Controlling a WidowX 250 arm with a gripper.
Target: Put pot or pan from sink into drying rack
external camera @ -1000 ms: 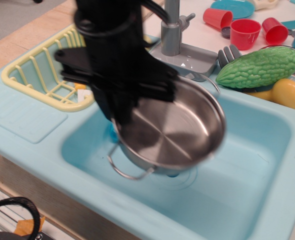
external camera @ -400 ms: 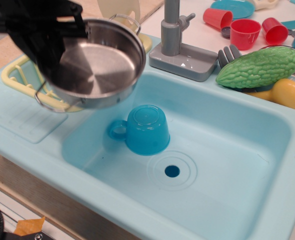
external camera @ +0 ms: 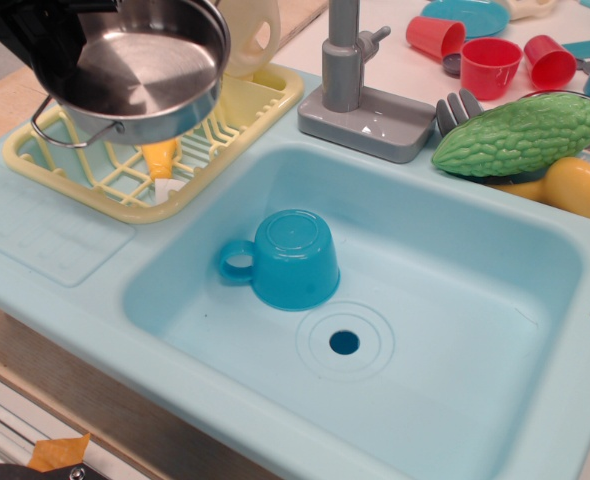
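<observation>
The shiny steel pot (external camera: 145, 68) is seen held in the air above the pale yellow drying rack (external camera: 245, 105), tilted so that its inside faces the camera, with one thin wire loop handle (external camera: 60, 132) hanging at its lower left edge. The black gripper (external camera: 50, 35) is seen at the pot's upper left rim, close against it, but it is cut off by the picture's edge and partly hidden by the pot, so whether the fingers are clamped on the rim cannot be told. Under the pot, inside the rack, an orange object (external camera: 161, 158) and a small white piece (external camera: 169, 187) are seen among the ribs. To the right of the rack lies the light-blue sink (external camera: 475, 300), where a blue cup (external camera: 285, 258) rests upside down near the round drain hole (external camera: 344, 343). The grey faucet (external camera: 350, 75) stands behind the sink, just beside the rack's right corner.
</observation>
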